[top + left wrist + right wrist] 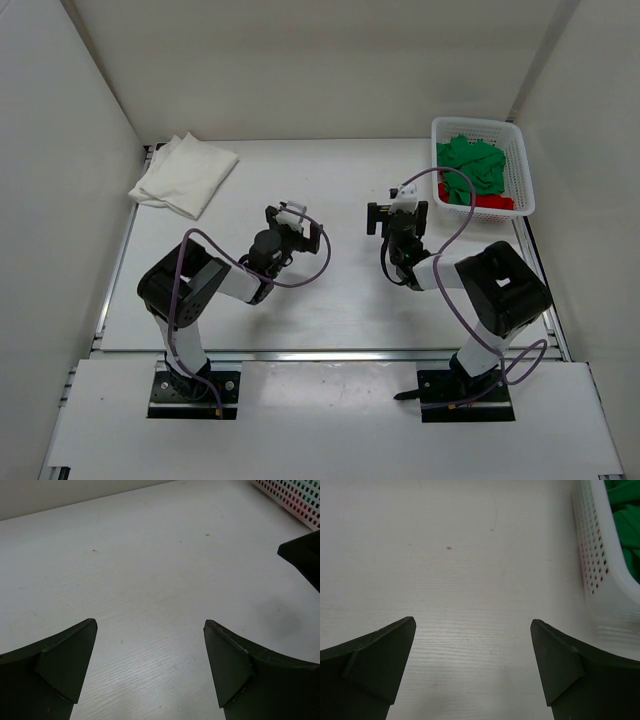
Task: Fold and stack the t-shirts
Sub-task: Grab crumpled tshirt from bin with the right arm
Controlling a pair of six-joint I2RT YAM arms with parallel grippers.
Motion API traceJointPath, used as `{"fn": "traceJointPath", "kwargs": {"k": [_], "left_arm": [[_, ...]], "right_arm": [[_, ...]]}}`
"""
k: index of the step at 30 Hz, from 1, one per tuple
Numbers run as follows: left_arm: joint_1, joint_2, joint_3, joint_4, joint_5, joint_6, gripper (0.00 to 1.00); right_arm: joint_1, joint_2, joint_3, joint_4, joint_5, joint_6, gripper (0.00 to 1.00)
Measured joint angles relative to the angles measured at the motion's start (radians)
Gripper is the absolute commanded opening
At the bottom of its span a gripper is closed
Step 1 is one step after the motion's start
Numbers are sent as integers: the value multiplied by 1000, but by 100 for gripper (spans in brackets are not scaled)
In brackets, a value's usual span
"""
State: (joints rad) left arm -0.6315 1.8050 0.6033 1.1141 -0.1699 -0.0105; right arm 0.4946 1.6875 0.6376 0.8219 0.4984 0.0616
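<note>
Our left gripper (296, 228) and right gripper (397, 217) hang released and empty at centre frame. The white t-shirt (185, 172) lies folded upper left, probably as the stack's base. The green t-shirt (472, 165) and red t-shirt (491, 203) sit in the basket (521, 165) upper right.

Setup is basically a white box. There's a pale desk (330, 180) with a faint wood-grain finish, closed in by a plain left wall (50, 150), far wall (320, 60) and right wall (590, 130), all blank white panels. Silver metal rails (112, 290) run along the desk's left and near edges. A separate white board (320, 410) sits on the near side of that rail. Lighting is soft and even, with only faint shadows. Up close the desk shows a few tiny dark specks (449, 547) and a thin curved scratch (495, 512).
</note>
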Motion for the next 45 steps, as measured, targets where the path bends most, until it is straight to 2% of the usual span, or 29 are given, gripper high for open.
{"fn": "traceJointPath", "kwargs": {"k": [4, 9, 13, 17, 21, 22, 26, 29, 32, 36, 39, 42, 43, 44, 45], "left_arm": [[4, 8, 40, -57, -11, -25, 99], [52, 51, 255, -290, -10, -118, 99], [66, 45, 253, -346, -67, -156, 98], [27, 51, 257, -430, -139, -170, 99], [16, 55, 265, -446, -150, -185, 99], [16, 54, 249, -432, -168, -182, 99], [18, 55, 259, -463, -178, -192, 99], [24, 55, 261, -458, -178, -203, 99], [19, 55, 261, -457, -194, -192, 98], [-13, 56, 271, -465, -216, -168, 99], [-16, 56, 277, -472, -215, -176, 99], [14, 58, 298, -512, -206, -215, 99], [26, 61, 316, -542, -204, -230, 99], [35, 68, 342, -573, -200, -245, 98], [45, 73, 373, -609, -194, -262, 63]], "right_arm": [[-2, 0, -37, 62, 49, -8, 99], [57, 5, -97, 172, 121, -48, 99], [35, 2, -143, 221, 81, -55, 100], [-11, 7, -80, 121, 51, -31, 99], [-42, 42, 100, -37, -11, 2, 99], [-69, 50, 160, -98, -70, 26, 99], [-67, 38, 90, -39, -64, 9, 99], [8, 40, -6, 2, -2, -49, 99], [51, 114, 117, -125, 42, -61, 99], [40, 169, 296, -212, 69, -59, 99], [23, 169, 347, -284, 37, -41, 99], [-11, 159, 374, -389, -58, 16, 99], [-22, 150, 377, -427, -83, 27, 94], [-31, 135, 379, -467, -98, 35, 61], [-39, 118, 384, -509, -108, 32, 45]]}}
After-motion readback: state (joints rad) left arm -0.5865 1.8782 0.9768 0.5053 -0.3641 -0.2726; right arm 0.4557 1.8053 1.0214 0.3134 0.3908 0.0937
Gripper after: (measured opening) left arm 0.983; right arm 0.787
